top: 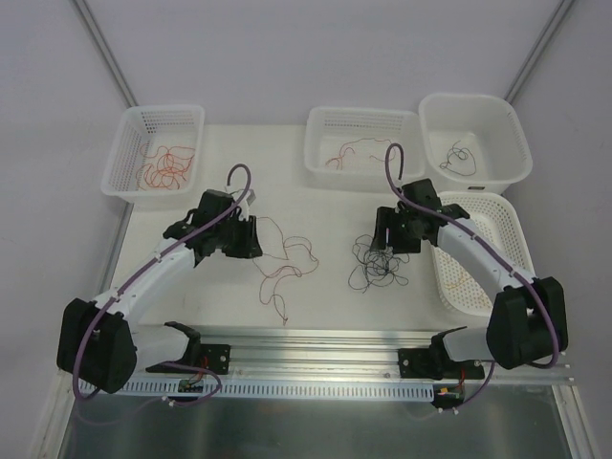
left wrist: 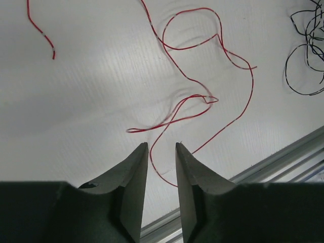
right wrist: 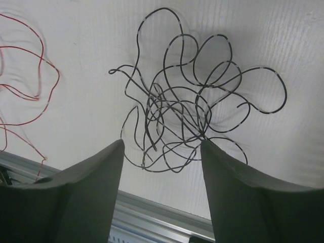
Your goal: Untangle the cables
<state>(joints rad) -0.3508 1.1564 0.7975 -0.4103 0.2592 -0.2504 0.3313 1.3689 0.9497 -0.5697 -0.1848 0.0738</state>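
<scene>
A long red wire (top: 284, 263) lies in loose curls on the white table left of centre. A black wire tangle (top: 378, 268) lies right of centre. My left gripper (top: 247, 237) hovers just left of the red wire. In the left wrist view its jaws (left wrist: 162, 147) stand a little apart and empty, and a strand of the red wire (left wrist: 202, 96) runs on the table under the gap. My right gripper (top: 387, 237) hangs just behind the black tangle. In the right wrist view it (right wrist: 162, 144) is wide open and empty over the tangle (right wrist: 187, 111).
A left basket (top: 120, 153) holds red and orange wires, and a middle basket (top: 363, 113) holds an orange one. A white bin (top: 473, 98) holds a black wire. A right basket (top: 497, 225) lies under the right arm. An aluminium rail (top: 316, 339) borders the near edge.
</scene>
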